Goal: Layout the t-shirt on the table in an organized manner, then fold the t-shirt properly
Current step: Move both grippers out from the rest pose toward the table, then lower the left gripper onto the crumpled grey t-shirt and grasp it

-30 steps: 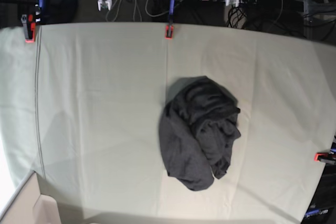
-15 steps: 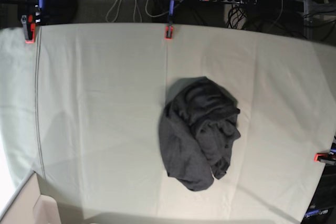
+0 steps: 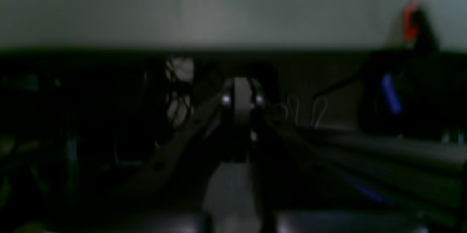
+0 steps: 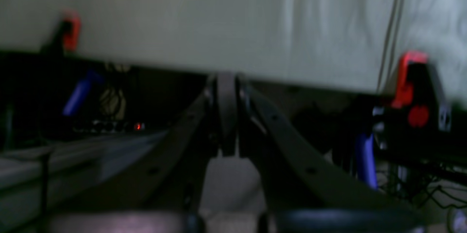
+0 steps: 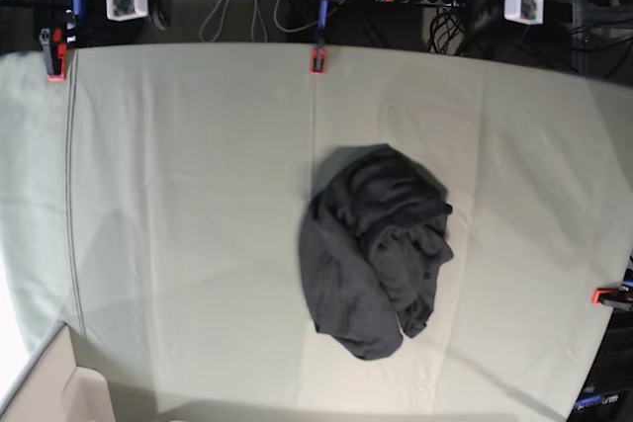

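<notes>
Both my claws are pressed together and hold nothing: the left claw (image 3: 240,116) and the right claw (image 4: 227,116) both sit behind the far edge of the surface (image 5: 178,195), looking across the pale cloth. The shirt (image 5: 376,249) lies in a crumpled heap right of centre on the surface, well apart from both claws (no collar, sleeve or hem that I can pick out from above, and no coloured mark showing). Step in hand, as I judge it: reach in and start spreading it flat. To do that well I'd open both claws before coming down, pinch only the top layer at two spots far apart on the heap's edge, e.g. one each side, then lift a bit and draw outward so the folds fall open w/o dragging the cover cloth or snagging the red clamp (image 5: 317,59).
</notes>
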{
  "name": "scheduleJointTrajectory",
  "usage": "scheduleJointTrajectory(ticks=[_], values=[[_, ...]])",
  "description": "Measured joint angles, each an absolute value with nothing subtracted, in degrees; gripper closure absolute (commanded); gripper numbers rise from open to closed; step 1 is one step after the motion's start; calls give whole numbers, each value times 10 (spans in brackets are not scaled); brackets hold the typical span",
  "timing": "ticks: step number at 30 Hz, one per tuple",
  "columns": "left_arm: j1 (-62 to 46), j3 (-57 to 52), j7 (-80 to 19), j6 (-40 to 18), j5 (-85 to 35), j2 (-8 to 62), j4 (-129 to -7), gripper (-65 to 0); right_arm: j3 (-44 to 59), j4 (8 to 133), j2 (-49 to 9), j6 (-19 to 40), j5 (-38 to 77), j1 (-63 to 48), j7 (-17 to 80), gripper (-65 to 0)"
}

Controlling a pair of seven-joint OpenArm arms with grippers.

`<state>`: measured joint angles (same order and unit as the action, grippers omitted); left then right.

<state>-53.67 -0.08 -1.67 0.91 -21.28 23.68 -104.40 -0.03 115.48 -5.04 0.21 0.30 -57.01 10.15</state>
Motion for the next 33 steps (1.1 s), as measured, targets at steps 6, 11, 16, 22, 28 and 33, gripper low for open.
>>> scheduleJointTrajectory(ticks=[6,11,16,22,28,33], values=[[-482,-30,-25,8,-214,223,-1103,-42,-22,1157,-51,2,3,-501,99,0],[-385,-30,-136,8,-215,213,-1104,-207,-41,1158,-51,2,3,-450,100,0],[-283,-54,-195,-2,-213,141,-1093,-222,-51,1158,-50,2,3,-422,99,-165],[-175,-81,-313,-2,-214,103,-1039,-225,-50,1158,-52,2,3,-407,99,-343],[-86,-81,-356,2,-213,102,-936,-228,-49,1155,-54,2,3,-409,101,-358],[-55,-83,-355,4,-212,88,-886,-393,-49,1155,-54,2,3,-409,101,-358]])
